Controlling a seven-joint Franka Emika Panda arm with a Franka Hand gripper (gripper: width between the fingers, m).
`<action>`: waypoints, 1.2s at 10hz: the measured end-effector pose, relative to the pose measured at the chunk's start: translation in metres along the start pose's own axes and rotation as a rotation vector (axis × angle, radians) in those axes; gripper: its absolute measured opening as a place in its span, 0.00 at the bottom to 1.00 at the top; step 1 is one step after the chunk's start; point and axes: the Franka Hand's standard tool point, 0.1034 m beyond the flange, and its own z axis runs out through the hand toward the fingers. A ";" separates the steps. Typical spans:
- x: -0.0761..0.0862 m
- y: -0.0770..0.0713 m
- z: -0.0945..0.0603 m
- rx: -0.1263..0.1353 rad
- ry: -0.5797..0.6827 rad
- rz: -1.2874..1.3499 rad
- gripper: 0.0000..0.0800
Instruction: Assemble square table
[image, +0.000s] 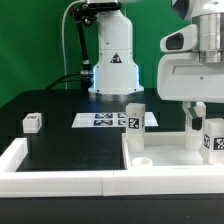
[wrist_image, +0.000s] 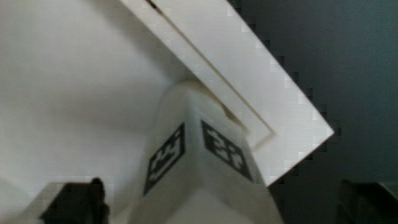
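The white square tabletop slab (image: 172, 158) lies at the exterior view's right, with a round socket (image: 143, 160) at its near corner. My gripper (image: 195, 117) hangs over its near right corner, open, straddling an upright white tagged leg (image: 197, 135). In the wrist view this leg (wrist_image: 205, 160) stands between my dark fingers (wrist_image: 80, 203) with gaps on both sides, above the slab (wrist_image: 71, 90); my gripper (wrist_image: 222, 206) does not touch it. Another tagged leg (image: 213, 138) stands just beside it. One more leg (image: 133, 115) stands on the slab's far left corner.
A small tagged leg block (image: 30, 122) lies on the black table at the exterior view's left. The marker board (image: 110, 120) lies in front of the robot base (image: 112, 70). The white U-shaped border wall (image: 60, 172) runs along the front and sides.
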 end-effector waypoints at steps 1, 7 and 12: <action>0.000 -0.001 -0.001 0.001 0.000 -0.112 0.81; 0.005 0.004 -0.002 -0.016 0.012 -0.519 0.81; 0.006 0.005 -0.001 -0.017 0.012 -0.505 0.36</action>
